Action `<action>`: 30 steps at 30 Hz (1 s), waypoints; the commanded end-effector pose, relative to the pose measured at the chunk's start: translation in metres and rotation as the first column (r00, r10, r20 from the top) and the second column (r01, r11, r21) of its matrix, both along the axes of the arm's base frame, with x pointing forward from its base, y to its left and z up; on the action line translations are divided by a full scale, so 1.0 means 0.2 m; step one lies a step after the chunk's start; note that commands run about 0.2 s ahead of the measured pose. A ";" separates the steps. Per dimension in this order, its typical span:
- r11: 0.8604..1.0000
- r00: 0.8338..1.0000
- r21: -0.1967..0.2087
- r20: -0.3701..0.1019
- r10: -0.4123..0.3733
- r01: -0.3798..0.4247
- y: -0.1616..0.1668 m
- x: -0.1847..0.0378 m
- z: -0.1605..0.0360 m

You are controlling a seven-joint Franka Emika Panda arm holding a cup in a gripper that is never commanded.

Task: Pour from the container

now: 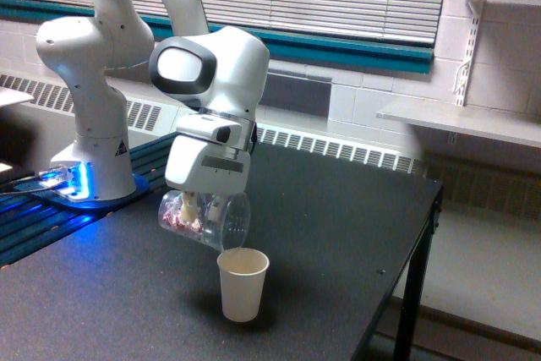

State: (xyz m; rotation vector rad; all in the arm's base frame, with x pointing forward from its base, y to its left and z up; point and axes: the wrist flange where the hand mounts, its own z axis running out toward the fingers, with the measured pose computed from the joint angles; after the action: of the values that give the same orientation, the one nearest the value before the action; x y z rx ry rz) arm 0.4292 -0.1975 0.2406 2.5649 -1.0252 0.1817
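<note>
A clear plastic container (205,219) hangs tipped on its side over the black table (338,226), its wide rim facing down and toward the exterior view's right. Small red and white pieces lie inside it near its base. My gripper (196,206) is shut on the container from above, its fingers mostly hidden behind the clear wall. Just below the rim stands a small cream-white paper cup (243,283), upright and open-topped. The rim's lowest edge sits right above the cup's left lip.
The arm's white base (93,150) stands at the exterior view's left on a blue-lit mount. The table's edge (427,226) drops off on the exterior view's right. A radiator and blinds run along the back wall, with a shelf (461,120) at the right.
</note>
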 end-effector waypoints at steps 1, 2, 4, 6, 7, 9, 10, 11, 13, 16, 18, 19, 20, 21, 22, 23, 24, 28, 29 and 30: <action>1.000 1.000 -0.018 -0.002 0.007 -0.008 0.03 0.05 0.01; 1.000 1.000 -0.021 -0.004 0.012 -0.012 0.04 0.06 0.01; 0.999 1.000 -0.025 -0.010 0.020 -0.021 0.05 0.08 0.01; 0.999 0.999 -0.033 -0.016 0.031 -0.032 0.06 0.10 0.01; 0.999 0.999 -0.038 -0.019 0.037 -0.037 0.07 0.11 0.01; 0.998 0.999 -0.043 -0.023 0.045 -0.046 0.07 0.12 0.01; 0.998 0.998 -0.048 -0.026 0.050 -0.051 0.08 0.13 0.01; 0.997 0.998 -0.053 -0.028 0.053 -0.054 0.09 0.13 0.02; 0.997 0.998 -0.056 -0.032 0.059 -0.061 0.09 0.14 0.01; 0.995 0.997 -0.065 -0.040 0.066 -0.069 0.10 0.14 0.01; 0.995 0.996 -0.068 -0.046 0.074 -0.077 0.11 0.15 0.00; 0.994 0.996 -0.070 -0.049 0.078 -0.081 0.11 0.15 0.00; 0.994 0.995 -0.072 -0.052 0.080 -0.083 0.11 0.15 0.00; 0.994 0.995 -0.072 -0.055 0.082 -0.086 0.12 0.15 -0.01; 0.993 0.995 -0.073 -0.057 0.084 -0.089 0.12 0.14 -0.01; 0.993 0.995 -0.074 -0.060 0.086 -0.090 0.12 0.14 -0.01; 0.993 0.994 -0.075 -0.061 0.086 -0.091 0.12 0.14 -0.02; 0.993 0.994 -0.079 -0.068 0.085 -0.090 0.11 0.12 -0.03; 0.993 0.994 -0.081 -0.070 0.085 -0.091 0.11 0.11 -0.03; 0.993 0.994 -0.082 -0.071 0.084 -0.090 0.11 0.11 -0.03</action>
State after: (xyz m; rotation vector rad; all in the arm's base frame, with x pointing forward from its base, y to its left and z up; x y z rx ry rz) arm 0.4550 -0.1738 0.2370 2.5408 -0.8520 0.1647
